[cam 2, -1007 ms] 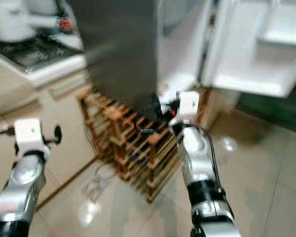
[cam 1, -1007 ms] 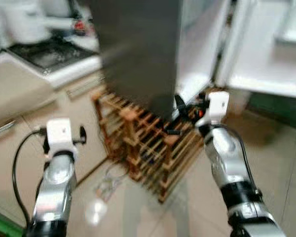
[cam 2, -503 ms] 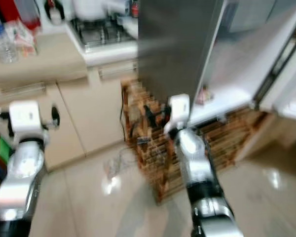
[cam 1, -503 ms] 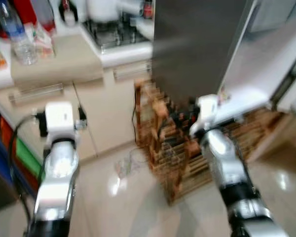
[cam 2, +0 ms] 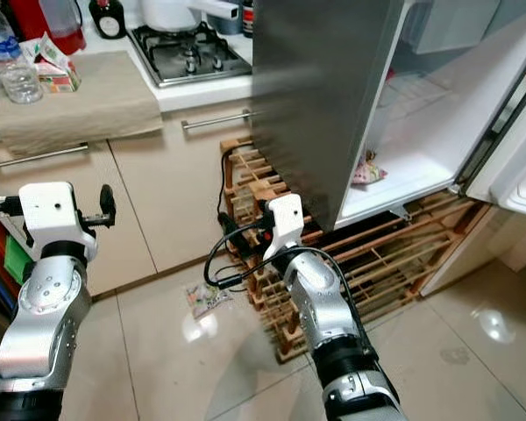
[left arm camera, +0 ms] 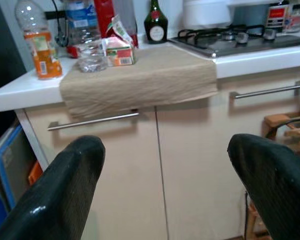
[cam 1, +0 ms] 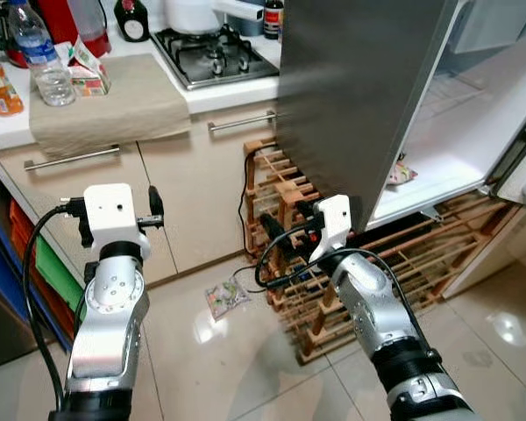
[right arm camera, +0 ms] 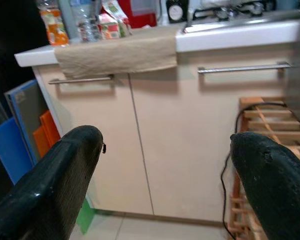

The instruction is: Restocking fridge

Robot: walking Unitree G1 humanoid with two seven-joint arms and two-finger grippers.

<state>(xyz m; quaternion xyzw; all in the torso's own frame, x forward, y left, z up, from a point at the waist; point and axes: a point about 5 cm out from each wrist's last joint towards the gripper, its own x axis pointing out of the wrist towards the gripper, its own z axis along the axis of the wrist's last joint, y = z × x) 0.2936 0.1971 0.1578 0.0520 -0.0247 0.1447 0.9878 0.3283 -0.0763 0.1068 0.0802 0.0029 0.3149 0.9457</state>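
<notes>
The fridge stands open at the right, its grey side panel facing me and a white shelf inside holding one small packet. On the counter at the left sit an orange drink bottle, a clear water bottle and a small carton by a beige towel. My left gripper is raised in front of the cabinet doors, open and empty. My right gripper is held out low near the wine rack, open and empty too.
A wooden wine rack with a black cable over it stands on the floor under the fridge. A gas hob with a white pot is on the counter. A small wrapper lies on the glossy tiles. Blue and orange items fill the far-left gap.
The camera has swung left and steadied, so the counter and its bottles have come into view and the blur is gone. My left arm has risen a little and my right has lowered, grippers empty.
</notes>
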